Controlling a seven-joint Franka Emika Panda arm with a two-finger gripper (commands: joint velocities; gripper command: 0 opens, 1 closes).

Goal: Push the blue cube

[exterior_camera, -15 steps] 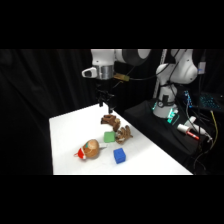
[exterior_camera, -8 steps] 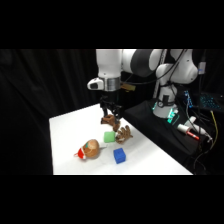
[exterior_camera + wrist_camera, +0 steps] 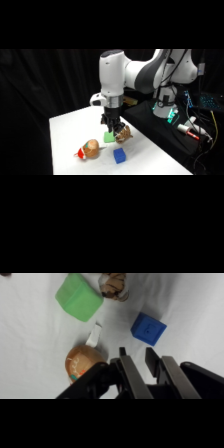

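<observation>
The blue cube (image 3: 119,155) (image 3: 148,329) lies on the white table (image 3: 70,130) near its front edge, clear of everything else. My gripper (image 3: 111,126) (image 3: 137,355) hangs low over the cluster of toys, behind the cube and just above the green block (image 3: 109,137) (image 3: 79,297). In the wrist view the cube sits just ahead and to the right of my fingertips, untouched. The two fingers (image 3: 125,360) stand close together with only a narrow slit and nothing held.
A potato-like toy (image 3: 90,148) (image 3: 82,361) lies left of the cube. A brown toy (image 3: 123,133) (image 3: 113,285) sits beside the green block. Cables and electronics (image 3: 187,127) lie off the table's right side, near the arm's base.
The arm has swung toward the front of the table and come down; the gripper is now low over the green block. The toys have not moved.
</observation>
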